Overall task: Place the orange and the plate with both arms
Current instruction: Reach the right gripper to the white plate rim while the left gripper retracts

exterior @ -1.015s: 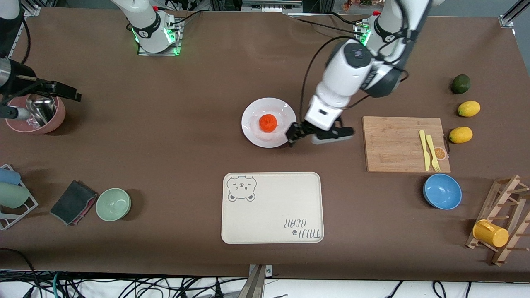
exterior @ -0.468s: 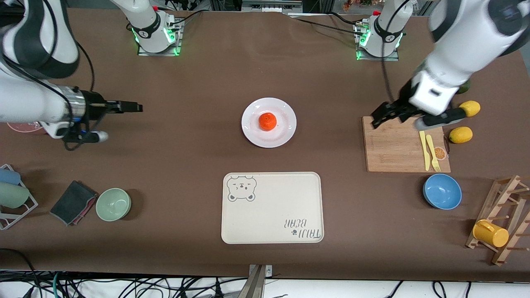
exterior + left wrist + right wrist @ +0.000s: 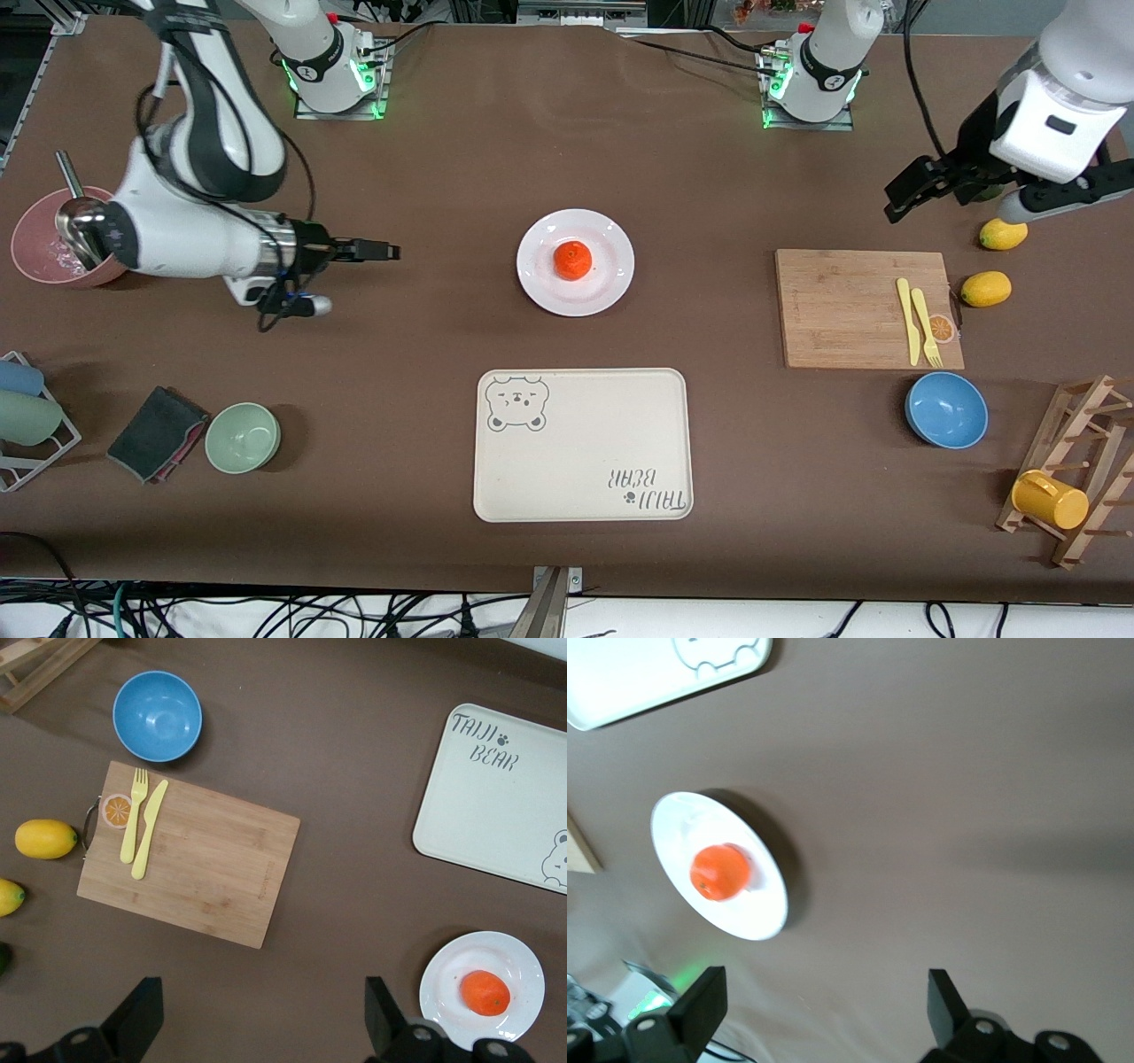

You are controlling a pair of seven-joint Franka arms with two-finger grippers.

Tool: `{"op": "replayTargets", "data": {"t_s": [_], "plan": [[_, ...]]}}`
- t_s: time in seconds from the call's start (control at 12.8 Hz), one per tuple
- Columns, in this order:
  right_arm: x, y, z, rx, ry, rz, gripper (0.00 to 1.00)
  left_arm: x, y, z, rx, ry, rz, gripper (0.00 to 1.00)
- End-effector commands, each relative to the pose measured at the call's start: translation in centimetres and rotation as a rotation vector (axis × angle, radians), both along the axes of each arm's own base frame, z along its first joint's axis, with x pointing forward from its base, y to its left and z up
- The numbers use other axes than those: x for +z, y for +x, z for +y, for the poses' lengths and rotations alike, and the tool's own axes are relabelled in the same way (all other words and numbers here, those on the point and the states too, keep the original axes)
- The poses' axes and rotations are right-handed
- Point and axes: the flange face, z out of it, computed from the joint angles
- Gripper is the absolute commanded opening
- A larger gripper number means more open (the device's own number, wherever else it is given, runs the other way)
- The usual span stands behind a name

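Left gripper [image 3: 921, 182] has pulled off the plate [image 3: 611, 266]: a second ago it was at the plate's rim, half a second ago over the cutting board [image 3: 850, 310], now up over bare table toward the left arm's end, beside the lemons [image 3: 986, 289]. Right gripper [image 3: 376, 252] has swung in from the pink bowl [image 3: 35, 257] end and now hangs over bare table, well apart from the plate, pointing toward it.

Both grippers empty, fingers spread wide; both wrist views show the two fingers [image 3: 142, 1014] far apart with nothing between them, same on the right [image 3: 700, 997].

Orange [image 3: 573, 261] sits in the middle of the plate, unmoved across all three front frames. Plate rests on the table, farther from the front camera than the bear tray [image 3: 580, 470]; tray has nothing on it.

View differences:
- Left wrist: looks down on board, yellow fork and knife [image 3: 142, 824], blue bowl [image 3: 157, 716], part of the tray, plate with orange at frame edge.
- Right wrist: plate and orange only, plus a tray corner; board side barely visible.
- Front only: green bowl [image 3: 243, 437], dark cloth [image 3: 155, 432], yellow mug [image 3: 1050, 499] on the wooden rack.
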Motion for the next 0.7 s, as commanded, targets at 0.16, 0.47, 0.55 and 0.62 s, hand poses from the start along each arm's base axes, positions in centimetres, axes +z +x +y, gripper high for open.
{"op": "replayTargets", "data": {"t_s": [0.16, 0.47, 0.55, 0.62], "plan": [[-5.9, -5.0, 6.5, -0.095, 0.072, -0.026, 1.0, -1.3, 1.4, -0.1, 0.001, 0.0, 0.048, 1.0], [-12.0, -7.0, 9.2, -0.097, 0.198, 0.018, 1.0, -1.2, 1.6, 0.0, 0.009, -0.012, 0.044, 1.0], [-13.1, -7.3, 9.6, -0.107, 0.22, 0.003, 1.0, -1.2, 1.7, 0.4, 0.015, -0.012, 0.039, 1.0], [-14.3, -7.7, 10.1, -0.111, 0.237, 0.002, 1.0, -1.3, 2.0, 0.7, 0.021, -0.015, 0.034, 1.0]]}}
